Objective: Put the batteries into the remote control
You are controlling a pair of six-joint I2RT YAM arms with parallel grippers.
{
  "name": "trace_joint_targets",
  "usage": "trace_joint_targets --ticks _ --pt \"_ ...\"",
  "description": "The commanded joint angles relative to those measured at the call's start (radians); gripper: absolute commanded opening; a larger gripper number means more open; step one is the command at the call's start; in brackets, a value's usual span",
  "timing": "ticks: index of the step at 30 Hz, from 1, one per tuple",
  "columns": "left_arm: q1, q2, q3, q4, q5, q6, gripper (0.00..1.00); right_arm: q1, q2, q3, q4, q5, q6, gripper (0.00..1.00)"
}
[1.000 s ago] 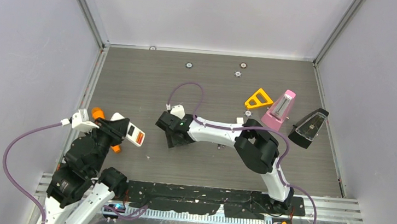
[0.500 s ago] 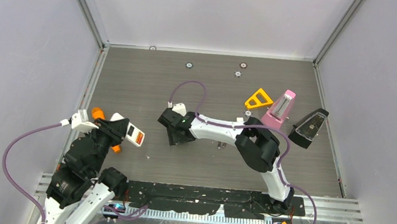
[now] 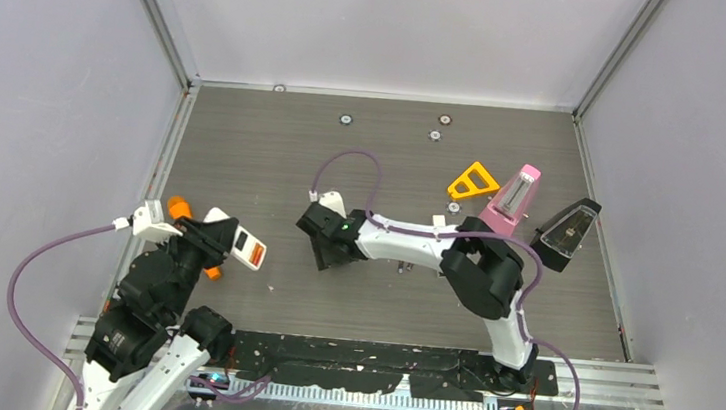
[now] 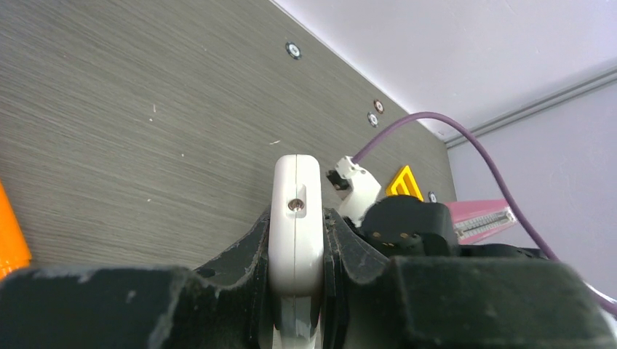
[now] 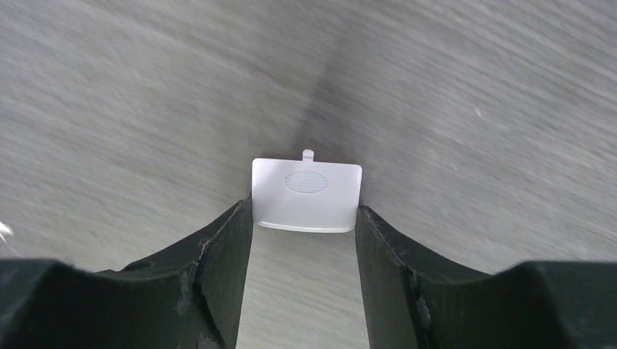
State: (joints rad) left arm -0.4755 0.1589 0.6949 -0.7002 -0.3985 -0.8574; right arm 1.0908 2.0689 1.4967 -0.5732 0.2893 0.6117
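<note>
My left gripper (image 3: 218, 236) is shut on a white remote control (image 3: 245, 246) with orange batteries in its open back and holds it up at the left of the table. In the left wrist view the remote (image 4: 295, 211) stands edge-on between the jaws of that gripper (image 4: 295, 243). My right gripper (image 3: 326, 253) is at the table's middle. In the right wrist view it (image 5: 304, 216) pinches a small white battery cover (image 5: 306, 195) between its fingertips, just above the wood surface. The batteries show in the remote in the top view.
A big orange stick (image 3: 178, 206) lies under my left arm, also in the left wrist view (image 4: 11, 243). A yellow triangle (image 3: 473, 182), a pink wedge-shaped object (image 3: 512, 202) and a black one (image 3: 564, 234) stand at the back right.
My right gripper has closed on the cover. The left arm has not moved.
</note>
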Motion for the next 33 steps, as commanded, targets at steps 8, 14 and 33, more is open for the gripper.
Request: trace_joint_targets --ticks 8,14,33 --pt "0.006 0.104 -0.062 0.183 0.239 -0.005 0.00 0.006 -0.572 -0.418 0.279 -0.081 -0.325 0.39" --pt "0.006 0.276 -0.098 0.367 0.494 0.010 0.00 0.041 -0.813 -0.552 0.318 -0.195 -0.462 0.40" --pt "-0.080 0.225 -0.374 0.927 0.510 -0.053 0.00 0.299 -0.866 -0.487 0.367 0.122 -0.457 0.41"
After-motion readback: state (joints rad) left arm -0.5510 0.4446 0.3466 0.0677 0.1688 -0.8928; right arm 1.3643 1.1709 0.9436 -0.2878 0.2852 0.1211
